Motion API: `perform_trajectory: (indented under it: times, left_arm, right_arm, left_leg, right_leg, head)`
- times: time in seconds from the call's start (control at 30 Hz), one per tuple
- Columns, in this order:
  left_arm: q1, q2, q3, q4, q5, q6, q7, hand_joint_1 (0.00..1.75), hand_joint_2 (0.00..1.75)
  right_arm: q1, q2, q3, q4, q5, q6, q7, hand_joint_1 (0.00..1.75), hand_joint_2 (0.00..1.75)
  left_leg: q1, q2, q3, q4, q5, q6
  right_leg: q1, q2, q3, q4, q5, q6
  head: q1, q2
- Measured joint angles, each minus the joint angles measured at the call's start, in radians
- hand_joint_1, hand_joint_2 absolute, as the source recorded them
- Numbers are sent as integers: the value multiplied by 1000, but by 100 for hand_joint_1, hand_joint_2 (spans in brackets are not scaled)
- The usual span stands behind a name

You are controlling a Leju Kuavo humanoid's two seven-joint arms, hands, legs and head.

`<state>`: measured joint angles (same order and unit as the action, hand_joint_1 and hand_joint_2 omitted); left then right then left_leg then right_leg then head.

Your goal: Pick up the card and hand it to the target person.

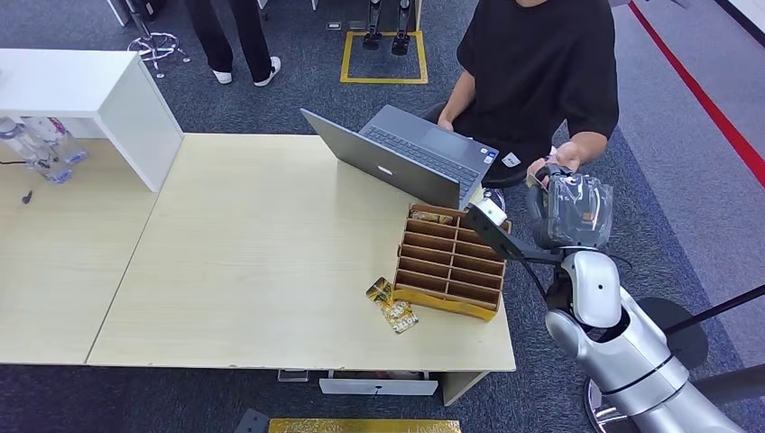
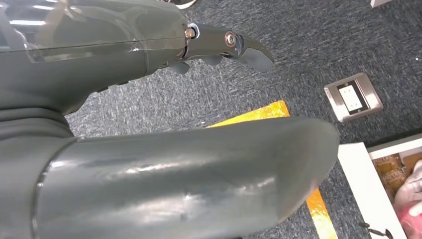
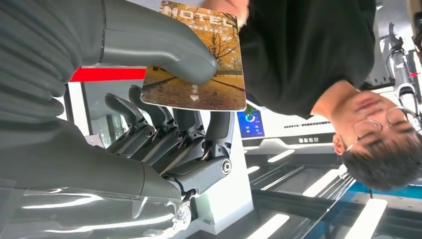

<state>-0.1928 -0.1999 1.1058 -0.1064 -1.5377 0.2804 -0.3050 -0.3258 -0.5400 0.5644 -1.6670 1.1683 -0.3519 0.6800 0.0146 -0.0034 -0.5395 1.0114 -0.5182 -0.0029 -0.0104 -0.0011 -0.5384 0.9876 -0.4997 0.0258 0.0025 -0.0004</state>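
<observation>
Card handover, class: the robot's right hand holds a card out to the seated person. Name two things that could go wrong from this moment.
1. The card is held by the right hand mainly under its thumb near one edge; if the grip eases before the person's hand has it firmly, it may drop to the floor.
2. The raised arm is near the cardboard organiser and laptop; drawing back could knock them.

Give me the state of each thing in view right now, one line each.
card: held up by the right robot hand, thumb pressed on its face; the person's hand is at its far end
left robot hand: holds nothing, over the carpet
laptop: lid open, on the table
wooden slotted box: upright on the table
loose cards: lying flat beside the box
</observation>
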Motion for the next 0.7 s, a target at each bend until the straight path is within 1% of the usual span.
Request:
perform_trajectory:
  times: [0.27, 0.47, 0.53, 0.57, 0.63, 0.67, 0.7]
  left_arm:
    - [0, 0, -8, 0, 0, 0, 7, 0, 0]
    - [-2, 0, -9, 0, 0, 0, 6, 0, 0]
    - [-2, 0, -9, 0, 0, 0, 6, 0, 0]
    - [-2, 0, -9, 0, 0, 0, 6, 0, 0]
    - [-3, 0, -10, 0, 0, 0, 6, 0, 0]
    - [-3, 0, -10, 0, 0, 0, 6, 0, 0]
    - [-3, 0, -11, 0, 0, 0, 6, 0, 0]
  right_arm:
    - [4, 0, 1, 41, 1, -6, -2, 158, 175]
    - [10, 0, 1, 62, 3, 2, -2, 155, 175]
    - [13, 0, 1, 69, 5, 6, -1, 147, 175]
    - [14, 0, 1, 73, 6, 8, -1, 133, 175]
    - [15, -1, 1, 80, 9, 14, 0, 111, 175]
    - [15, -1, 1, 83, 10, 18, 1, 109, 175]
    - [15, -1, 1, 85, 10, 20, 1, 112, 175]
  left_leg:
    - [0, 0, 0, 0, 0, 0]
    - [0, 0, 0, 0, 0, 0]
    - [0, 0, 0, 0, 0, 0]
    - [0, 0, 0, 0, 0, 0]
    - [0, 0, 0, 0, 0, 0]
    - [0, 0, 0, 0, 0, 0]
    - [0, 0, 0, 0, 0, 0]
  right_leg:
    - [0, 0, 0, 0, 0, 0]
    - [0, 0, 0, 0, 0, 0]
    - [0, 0, 0, 0, 0, 0]
    - [0, 0, 0, 0, 0, 0]
    - [0, 0, 0, 0, 0, 0]
    - [0, 0, 0, 0, 0, 0]
    - [0, 0, 0, 0, 0, 0]
  head:
    - [0, 0]
    - [0, 0]
    - [0, 0]
    - [0, 0]
    - [0, 0]
    - [0, 0]
    - [0, 0]
